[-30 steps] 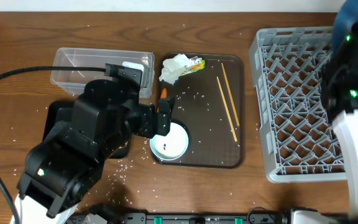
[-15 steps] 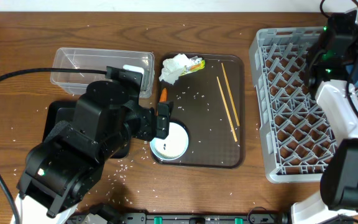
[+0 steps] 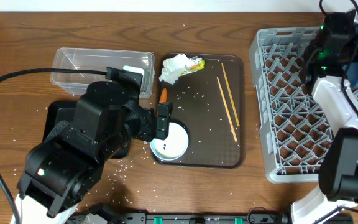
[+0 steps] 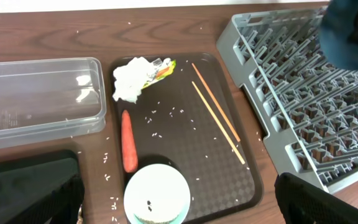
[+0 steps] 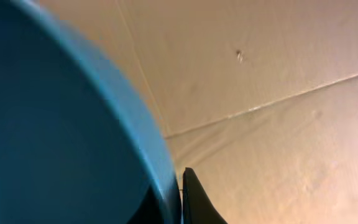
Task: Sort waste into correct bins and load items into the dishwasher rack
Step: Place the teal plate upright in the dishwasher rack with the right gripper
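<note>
— Where's your R gripper point(image 5: 174, 202)?
— Clamped on the rim of the dark-blue bowl point(image 5: 55, 124), held over the rack point(image 3: 291, 106), far-right corner.
— And your L gripper point(image 4: 179, 205)?
— Jaws wide, nothing betw. them, above the white bowl point(image 4: 151, 198) on the brown tray point(image 4: 229, 180). Carrot point(image 4: 128, 146) just beside it; chopsticks point(image 4: 219, 121), napkin point(image 4: 131, 79) & loose rice point(image 4: 166, 112) lie on the tray too.

**Dishes and waste, placed from the rack**

Light-grey lattice rack point(image 4: 291, 106) lies flat; dark-blue bowl point(image 5: 55, 124) raised over its far right corner; two chopsticks point(image 4: 216, 112) just left; white bowl point(image 4: 156, 195), orange carrot point(image 4: 128, 149), crumpled napkin point(image 4: 132, 79) further left; clear tub point(image 4: 36, 99) farthest.
</note>
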Controlling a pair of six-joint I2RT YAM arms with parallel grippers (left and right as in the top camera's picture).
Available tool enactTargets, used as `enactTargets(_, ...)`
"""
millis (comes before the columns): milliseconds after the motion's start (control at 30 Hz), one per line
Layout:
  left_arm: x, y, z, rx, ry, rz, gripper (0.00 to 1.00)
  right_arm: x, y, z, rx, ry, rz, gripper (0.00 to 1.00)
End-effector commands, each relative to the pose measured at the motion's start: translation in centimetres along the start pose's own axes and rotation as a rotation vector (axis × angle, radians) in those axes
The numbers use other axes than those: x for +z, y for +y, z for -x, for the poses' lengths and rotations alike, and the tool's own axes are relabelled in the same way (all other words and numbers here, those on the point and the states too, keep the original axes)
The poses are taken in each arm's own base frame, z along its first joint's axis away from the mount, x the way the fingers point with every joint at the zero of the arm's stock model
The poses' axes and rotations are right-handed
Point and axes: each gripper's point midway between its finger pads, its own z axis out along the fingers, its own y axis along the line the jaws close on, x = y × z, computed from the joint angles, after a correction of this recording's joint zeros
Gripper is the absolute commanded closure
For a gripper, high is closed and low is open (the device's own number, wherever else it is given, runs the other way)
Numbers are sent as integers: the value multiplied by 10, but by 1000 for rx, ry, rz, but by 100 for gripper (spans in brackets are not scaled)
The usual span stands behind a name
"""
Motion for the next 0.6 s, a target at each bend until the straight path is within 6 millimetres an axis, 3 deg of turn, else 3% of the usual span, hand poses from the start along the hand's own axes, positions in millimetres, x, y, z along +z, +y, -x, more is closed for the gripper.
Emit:
enactTargets(0, -6, 1, 5, 4, -21, 4, 2, 4, -2, -1, -128, 17, -40, 99)
enactTargets(167, -6, 1, 5, 4, -21, 4, 2, -1, -9, 4, -122, 9, -60, 99)
enactTargets(500, 1, 1, 4, 4, -3, 10, 1, -18, 33, -4, -187, -1, 47, 99)
enactTargets(533, 1, 1, 4, 4, -1, 10, 1, -18, 34, -5, -186, -3, 52, 94)
enactTargets(567, 2, 1, 3, 4, 3, 12, 1, -19, 34, -4, -171, -3, 51, 79)
